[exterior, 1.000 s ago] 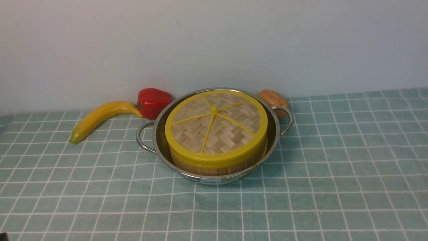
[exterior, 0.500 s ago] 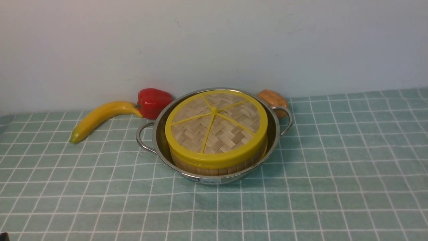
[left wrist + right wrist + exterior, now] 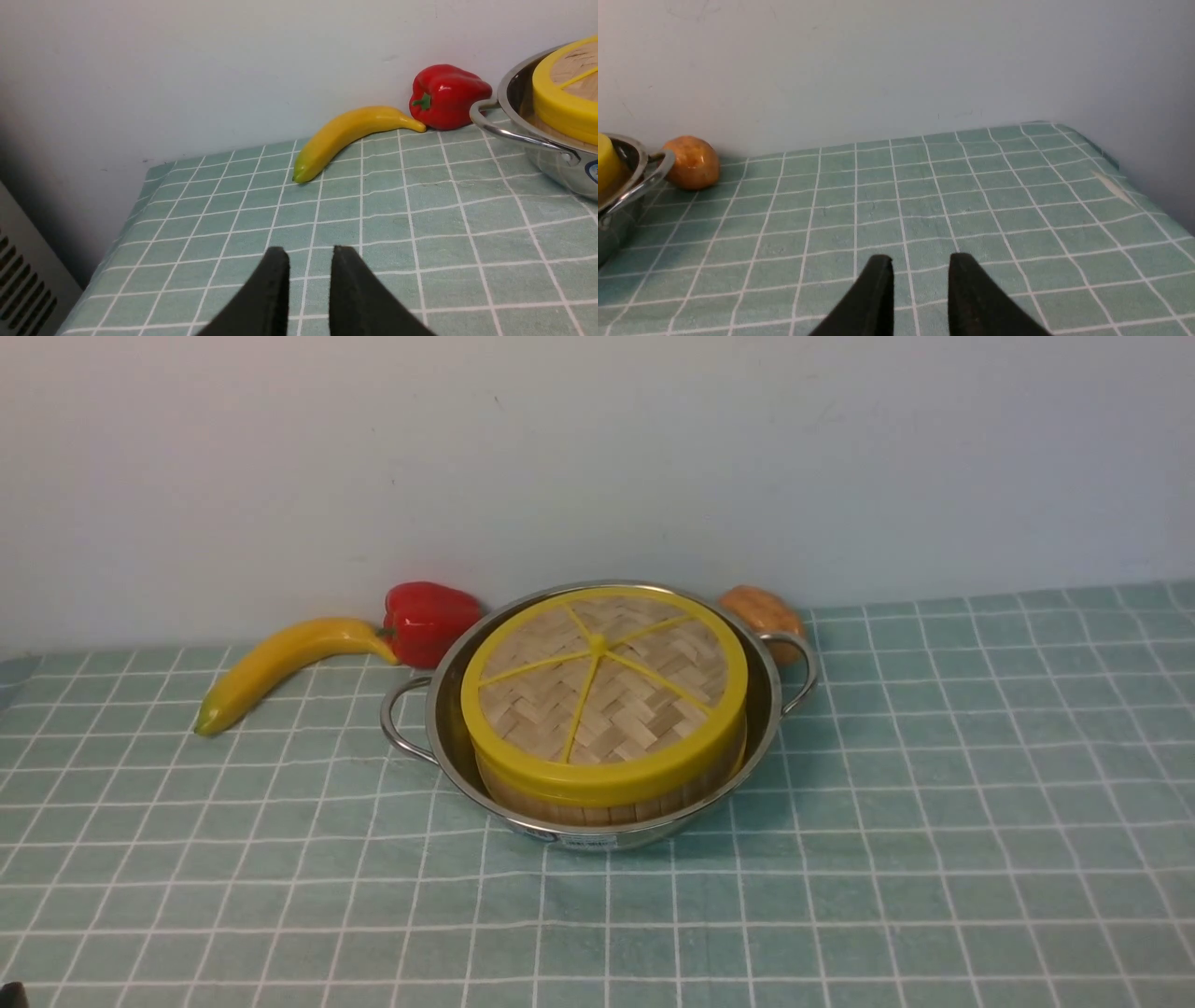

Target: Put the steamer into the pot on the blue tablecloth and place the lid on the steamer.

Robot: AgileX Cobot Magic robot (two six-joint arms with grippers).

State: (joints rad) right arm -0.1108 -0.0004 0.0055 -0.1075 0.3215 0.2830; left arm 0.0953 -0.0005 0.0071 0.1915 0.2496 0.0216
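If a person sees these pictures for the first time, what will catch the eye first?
First, the lid, bright yellow and woven, sitting on the steamer inside the shiny pot in the middle of the tablecloth. Next, the banana and red pepper to the pot's left by the wall, and an orange-brown piece of food behind its right handle. Both grippers hang apart from all of these, holding nothing.

Plain pale wall (image 3: 597, 457); perhaps a slatted vent (image 3: 23, 280) beside it.
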